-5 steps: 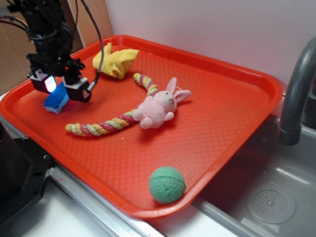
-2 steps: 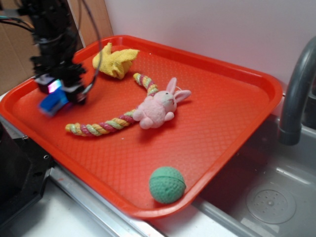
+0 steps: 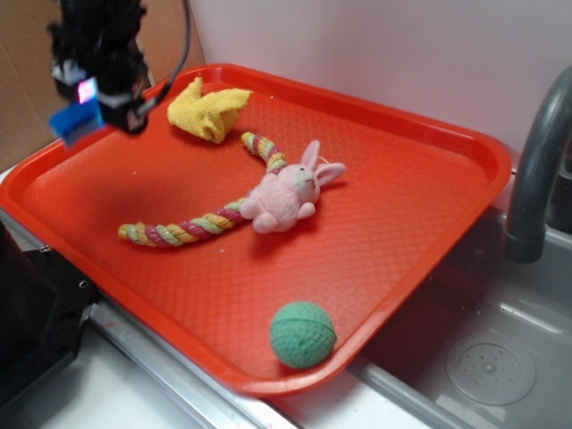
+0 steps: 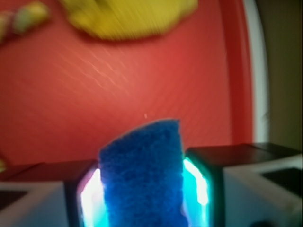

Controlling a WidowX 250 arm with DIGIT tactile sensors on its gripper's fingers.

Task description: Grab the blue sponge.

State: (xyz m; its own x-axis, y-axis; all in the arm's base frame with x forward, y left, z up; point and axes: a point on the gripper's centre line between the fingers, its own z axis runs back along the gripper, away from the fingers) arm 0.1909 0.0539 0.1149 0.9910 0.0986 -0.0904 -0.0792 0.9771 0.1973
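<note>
Red fills most of both views: a textured plastic tray point(image 3: 402, 223) is sitting beside a grey sink point(image 3: 483, 357), with a pale wall behind it. Above the tray's far left corner, the blue sponge point(image 3: 75, 121) is hanging in the air, clear of the tray surface, pinched between the two fingers of the gripper point(image 3: 98, 100). From the wrist view the sponge point(image 4: 142, 175) is standing upright between the glowing finger pads point(image 4: 196, 184), its rounded top sticking out past them, so the jaws are closing narrowly on it from both sides. The gripper point(image 4: 142, 189) is hovering over bare tray point(image 4: 118, 85) just inside the rim. Near the sponge, a crumpled yellow cloth point(image 3: 208, 109) is lying by the back edge; it is showing blurred at the top of the wrist view point(image 4: 128, 16). Farther toward the middle, a pink plush bunny point(image 3: 288, 192) is resting on a multicoloured braided rope point(image 3: 179, 229). Well apart, at the front edge, a green ball point(image 3: 303, 334) is sitting.
</note>
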